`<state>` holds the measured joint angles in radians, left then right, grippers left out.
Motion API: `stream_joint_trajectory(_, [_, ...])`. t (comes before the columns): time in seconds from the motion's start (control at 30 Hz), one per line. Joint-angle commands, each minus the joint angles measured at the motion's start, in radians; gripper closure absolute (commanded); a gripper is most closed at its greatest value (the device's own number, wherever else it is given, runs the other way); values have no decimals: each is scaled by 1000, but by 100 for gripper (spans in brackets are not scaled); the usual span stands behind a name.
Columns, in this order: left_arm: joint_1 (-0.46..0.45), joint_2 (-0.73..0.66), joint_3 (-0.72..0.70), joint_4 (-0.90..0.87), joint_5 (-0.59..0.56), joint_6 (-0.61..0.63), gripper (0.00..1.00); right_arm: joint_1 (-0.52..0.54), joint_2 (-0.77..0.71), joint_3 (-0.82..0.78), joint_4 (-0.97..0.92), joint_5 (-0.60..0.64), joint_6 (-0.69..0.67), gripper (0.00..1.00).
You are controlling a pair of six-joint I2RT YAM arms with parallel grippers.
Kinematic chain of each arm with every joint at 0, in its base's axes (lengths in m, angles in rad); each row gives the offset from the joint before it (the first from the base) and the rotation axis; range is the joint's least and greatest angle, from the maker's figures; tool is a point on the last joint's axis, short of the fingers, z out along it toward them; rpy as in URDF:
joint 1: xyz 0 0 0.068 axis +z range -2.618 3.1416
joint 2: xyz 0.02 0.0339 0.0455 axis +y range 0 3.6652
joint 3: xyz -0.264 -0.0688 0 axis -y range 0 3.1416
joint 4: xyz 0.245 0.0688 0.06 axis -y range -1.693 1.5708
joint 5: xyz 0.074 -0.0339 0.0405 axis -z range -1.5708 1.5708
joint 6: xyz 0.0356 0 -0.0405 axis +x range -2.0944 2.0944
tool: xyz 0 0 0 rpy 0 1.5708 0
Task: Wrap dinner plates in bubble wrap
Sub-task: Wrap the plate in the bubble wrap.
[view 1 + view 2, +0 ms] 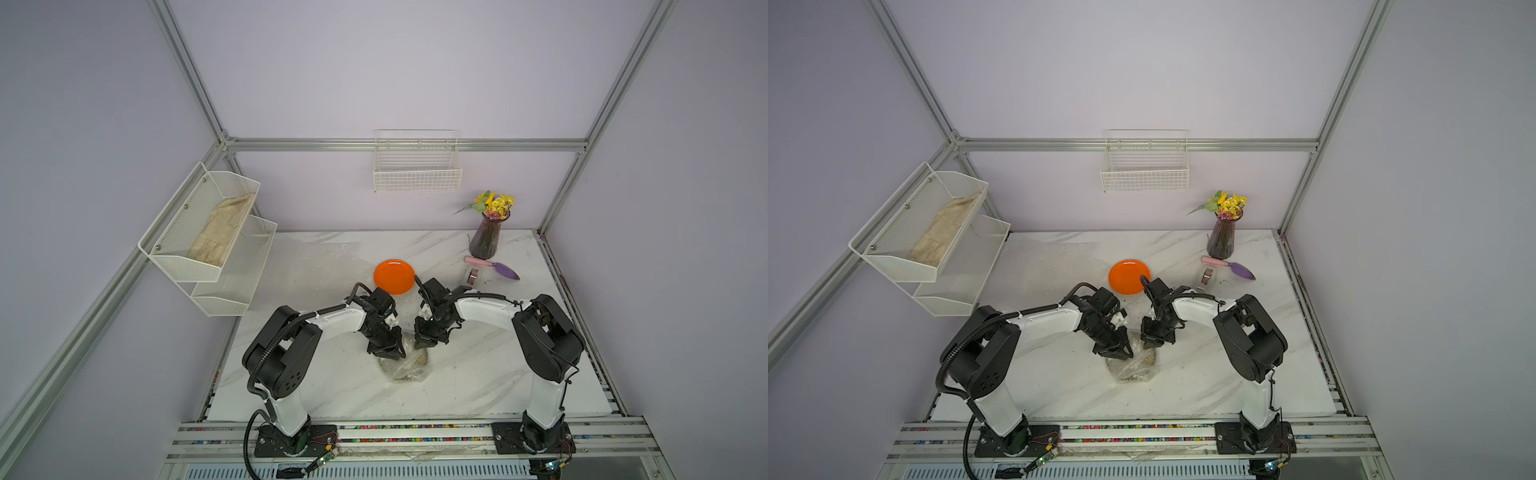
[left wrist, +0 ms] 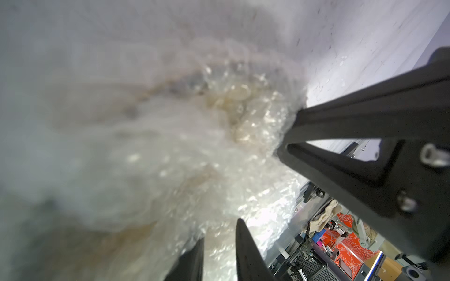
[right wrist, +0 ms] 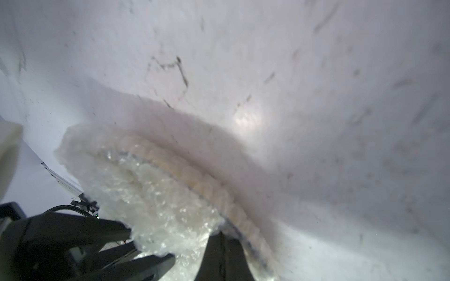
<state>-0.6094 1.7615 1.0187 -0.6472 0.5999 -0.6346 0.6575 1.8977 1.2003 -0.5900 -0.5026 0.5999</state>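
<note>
The plate (image 1: 417, 359) in hand is lying on the counter (image 1: 478, 374) on the robot's side of the orange plate (image 1: 394, 276). It is already swaddled in crumpled bubble wrap (image 1: 400, 372), with only a yellowish ribbed rim showing through the plastic in the right wrist view. Both tools are bearing down on this bundle (image 1: 1133, 365) from the orange plate's side. The left tool (image 1: 390, 354) is sitting at the bundle's left shoulder and the right tool (image 1: 424, 344) at its right shoulder. So the bundle is lying directly under and between them, reaching from their tips toward the robot, and neither arm is standing clearly nearer. It is looking roughly round, so no long axis seems to be steering the next fold. The right tool is clenched, its tips pressing at the bundle's rim, but whether a fold of wrap is pinched in it I cannot tell. The left tool's tips are standing slightly apart with wrap showing between them, and whether they are gripping or letting go I cannot tell. The orange plate is lying bare, about midway between the arms. A flat spare sheet (image 1: 307, 266) is lying just to its left, on the left arm's side, and a tape dispenser (image 1: 473, 276) is sitting to its right. No brand, label or writing is showing legibly anywhere.
</note>
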Motion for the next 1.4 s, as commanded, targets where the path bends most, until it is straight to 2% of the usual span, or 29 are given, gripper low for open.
stream_joint_trajectory(0.0, [-4, 32, -50, -55, -63, -38, 76, -35, 10, 24, -108, 193, -82, 100])
stream_joint_trajectory(0.1, [-5, 53, -58, -55, -74, -30, 76, -29, -73, 41, -141, 175, -53, 100])
stream_joint_trajectory(0.2, [-6, 60, -57, -56, -72, -24, 76, -24, -146, -30, 5, -31, 59, 100])
stream_joint_trajectory(0.27, [-6, 65, -52, -61, -72, -17, 76, -12, -167, -104, 199, -189, 169, 100])
stream_joint_trajectory(0.33, [-7, 68, -49, -62, -72, -15, 76, -4, -171, -143, 290, -244, 210, 100])
stream_joint_trajectory(0.5, [-6, 74, -37, -73, -79, -6, 76, -4, -120, -171, 166, -191, 122, 100])
stream_joint_trajectory(0.63, [-6, 58, 8, -112, -111, 18, 76, -4, -68, -145, -30, 121, 56, 100])
stream_joint_trajectory(0.67, [-5, 48, 30, -137, -125, 24, 76, -4, -62, -147, -54, 157, 45, 100])
stream_joint_trajectory(0.8, [-18, -6, 134, -218, -140, 30, 73, -3, -76, -208, -1, 146, 79, 100])
stream_joint_trajectory(0.9, [-56, -32, 193, -208, -69, 26, 72, 5, -83, -226, 31, 136, 111, 100])
stream_joint_trajectory(1.03, [-89, -13, 135, -133, 50, 20, 77, 8, -87, -238, 54, 134, 132, 100])
stream_joint_trajectory(1.2, [-87, 40, 54, -75, 75, 33, 78, 8, -84, -246, 59, 132, 135, 100])
stream_joint_trajectory(1.27, [-86, 74, 47, -96, 35, 48, 77, 8, -92, -249, 57, 134, 133, 100])
stream_joint_trajectory(1.37, [-67, 138, 80, -246, -143, 108, 78, 8, -110, -253, 40, 136, 134, 100])
